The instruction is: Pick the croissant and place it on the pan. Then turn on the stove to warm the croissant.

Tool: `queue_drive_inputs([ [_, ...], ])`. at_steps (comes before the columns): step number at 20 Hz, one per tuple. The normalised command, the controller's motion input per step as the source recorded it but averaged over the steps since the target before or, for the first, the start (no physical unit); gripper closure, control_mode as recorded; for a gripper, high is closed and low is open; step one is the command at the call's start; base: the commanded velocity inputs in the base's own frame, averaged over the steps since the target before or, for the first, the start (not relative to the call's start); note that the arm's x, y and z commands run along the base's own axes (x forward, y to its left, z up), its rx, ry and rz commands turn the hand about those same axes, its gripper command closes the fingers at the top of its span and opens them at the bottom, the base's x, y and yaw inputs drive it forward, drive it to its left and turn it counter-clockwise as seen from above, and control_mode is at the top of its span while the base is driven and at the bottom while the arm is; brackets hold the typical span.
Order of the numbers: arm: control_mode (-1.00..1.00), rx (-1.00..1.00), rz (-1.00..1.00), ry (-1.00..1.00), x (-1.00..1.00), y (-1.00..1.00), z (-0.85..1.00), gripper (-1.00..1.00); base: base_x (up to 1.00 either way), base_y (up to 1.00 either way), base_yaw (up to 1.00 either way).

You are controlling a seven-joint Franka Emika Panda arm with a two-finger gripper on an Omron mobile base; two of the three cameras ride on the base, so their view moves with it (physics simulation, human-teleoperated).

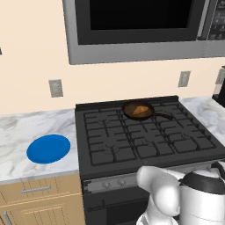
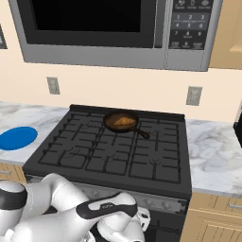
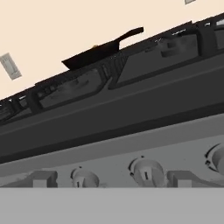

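Knobs (image 3: 145, 171) on the stove's (image 1: 145, 140) silver front strip lie nearest in the hand view, and from left to right a small one (image 3: 83, 177), the middle one and the edge of a third (image 3: 216, 158) are seen. Jaws are judged wide open, nothing held. Further back, the croissant (image 1: 140, 110) is already seated in the pan (image 2: 121, 123), on a rear burner. Turning on the stove is the step left. The knob matching the pan's burner should be picked, the open jaws centred squarely around it, then closed and turned without slipping.

croissant (image 1: 140, 110) in pan (image 1: 130, 113), rear burner
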Motion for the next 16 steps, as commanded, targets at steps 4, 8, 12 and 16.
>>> queue_drive_inputs([
  [4, -1.00, -0.02, 0.00, 0.00, 0.04, 0.00, -0.12, -1.00, 0.00, 0.00, 0.00],
  [8, -1.00, -0.02, 0.00, 0.00, 0.12, 0.00, -0.12, -1.00, 0.00, 0.00, 0.00],
  [12, -1.00, -0.03, 0.00, 0.00, 0.25, 0.00, -0.09, -1.00, 0.00, 0.00, 0.00],
  [16, -1.00, -0.03, 0.00, 0.00, 0.32, 0.00, -0.13, -1.00, 0.00, 0.00, 0.00],
])
